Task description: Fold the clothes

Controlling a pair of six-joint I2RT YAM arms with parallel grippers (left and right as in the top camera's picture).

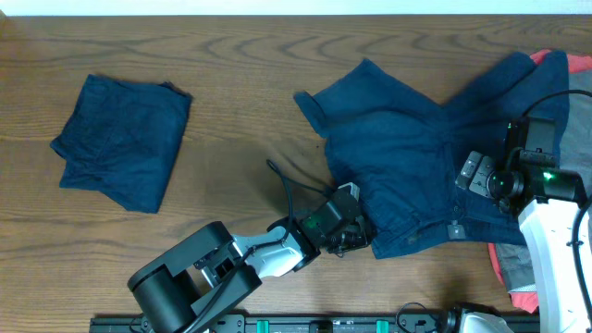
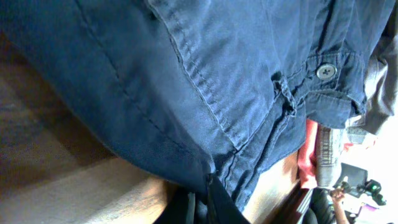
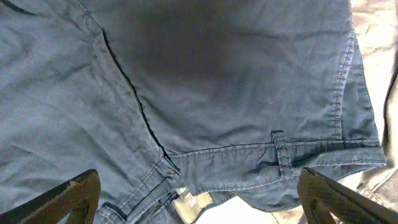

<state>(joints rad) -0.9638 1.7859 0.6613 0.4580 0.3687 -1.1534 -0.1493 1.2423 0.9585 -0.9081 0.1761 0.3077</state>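
The desk (image 1: 231, 65) is brown wood with darker, wavy grain lines. The folded shorts (image 1: 123, 139) and the unfolded shorts (image 1: 407, 157) are both plain dark navy, the second pair with matching navy stitching and a dark button (image 2: 326, 71). The red garment (image 1: 502, 266) and the grey garment (image 1: 580, 97) are both unpatterned.

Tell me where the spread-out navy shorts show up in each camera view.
Overhead: the navy shorts lie spread out right of centre.
Left wrist: they fill the upper and middle frame.
Right wrist: they fill nearly the whole frame.
Shared landmark: the shorts' waistband.
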